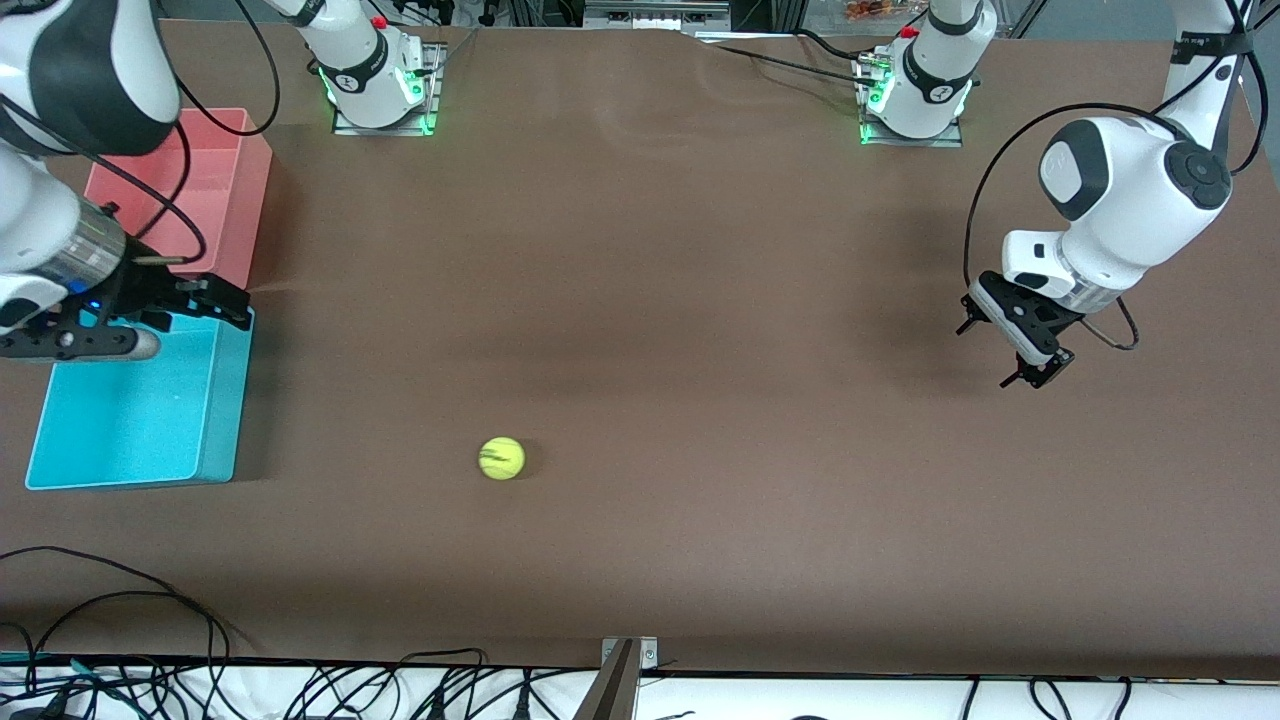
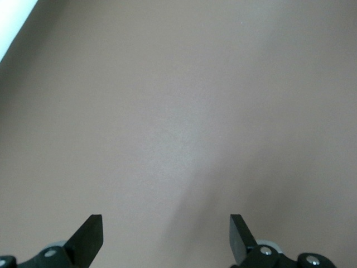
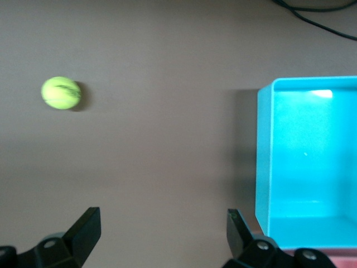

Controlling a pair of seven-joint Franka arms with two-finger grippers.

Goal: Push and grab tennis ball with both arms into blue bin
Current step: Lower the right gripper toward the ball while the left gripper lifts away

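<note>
Brown table (image 1: 700, 250) is being filled mostly by bare surface. Blue bin (image 1: 140, 420), lower left of the frame, is being kept empty; pink bin (image 1: 215, 190), touching it just above, shows nothing inside. Right gripper (image 1: 150, 315), fingers spread wide and empty, is being held over the blue bin's upper rim. Left gripper (image 1: 1015, 350), fingers wide, empty, is being held over bare table at right. Tennis ball (image 1: 501, 458) is lying lower centre, well apart from both bins, nothing in between. Cables (image 1: 120, 640) are being trailed along the bottom edge.
</note>
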